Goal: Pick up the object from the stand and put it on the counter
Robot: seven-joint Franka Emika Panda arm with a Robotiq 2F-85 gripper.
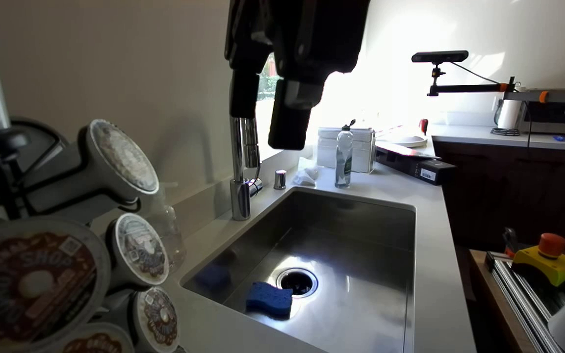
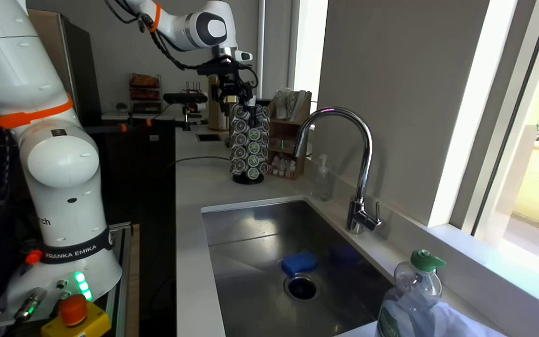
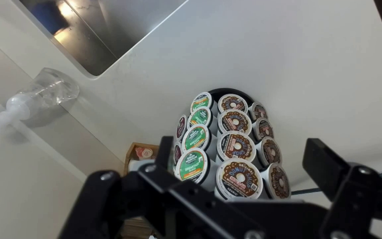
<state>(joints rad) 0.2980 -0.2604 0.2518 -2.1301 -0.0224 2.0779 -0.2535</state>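
Brown-lidded pods [image 3: 242, 146] on stand [image 3: 227, 91] appear between wide-spread jaws, wrist view.

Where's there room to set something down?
Between the pod stand and sink, the counter lies bare to its front edge. It's crowded around the wooden organizer and, at the sink's opposite end, the dish soap bottle and black box.

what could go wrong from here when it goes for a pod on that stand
The pods sit tightly packed, so the open gripper might knock a neighbouring one loose.
The stand is tall and slim, so a sideways push could tip it.
The sink opens close by in the counter, so a dropped pod could roll in.
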